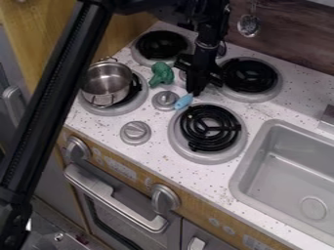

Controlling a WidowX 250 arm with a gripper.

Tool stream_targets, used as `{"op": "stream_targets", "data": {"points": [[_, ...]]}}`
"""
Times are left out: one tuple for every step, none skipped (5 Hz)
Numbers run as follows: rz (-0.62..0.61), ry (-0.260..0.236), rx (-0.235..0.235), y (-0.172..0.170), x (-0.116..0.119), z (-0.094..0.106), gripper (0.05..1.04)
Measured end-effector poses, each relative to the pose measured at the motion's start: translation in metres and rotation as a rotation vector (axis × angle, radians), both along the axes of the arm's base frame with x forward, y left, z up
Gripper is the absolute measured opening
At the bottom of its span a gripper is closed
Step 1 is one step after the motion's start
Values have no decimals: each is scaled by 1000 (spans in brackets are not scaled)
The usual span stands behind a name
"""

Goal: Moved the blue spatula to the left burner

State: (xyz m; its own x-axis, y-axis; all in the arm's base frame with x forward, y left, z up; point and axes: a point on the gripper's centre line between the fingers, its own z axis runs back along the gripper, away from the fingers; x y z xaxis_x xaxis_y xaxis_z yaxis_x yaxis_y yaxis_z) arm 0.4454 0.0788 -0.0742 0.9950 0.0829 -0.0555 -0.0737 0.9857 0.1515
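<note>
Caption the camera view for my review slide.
Toy stove: black gripper at the blue spatula near a black-coil burner, metal pot on another burner, green object beside the pot.

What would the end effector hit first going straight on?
Likely the blue spatula, right below the end effector in the picture; the depth between them is unclear.

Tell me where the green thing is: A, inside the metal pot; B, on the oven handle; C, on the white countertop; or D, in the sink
C: the green thing sits on the speckled white countertop, to the right of the metal pot in the picture.
</note>
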Motion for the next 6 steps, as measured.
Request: {"op": "stream_targets", "data": {"points": [[-17,-31,-15,-3,-5,5,98],[-10,-73,-44,-12,-16,16,97],[-2,-70,-50,-18,-28,21,87],[-13,-76,-62,-30,-39,24,86],[-34,-45,-53,-42,-51,25,86],[-18,-22,-45,-43,-67,24,86]]}}
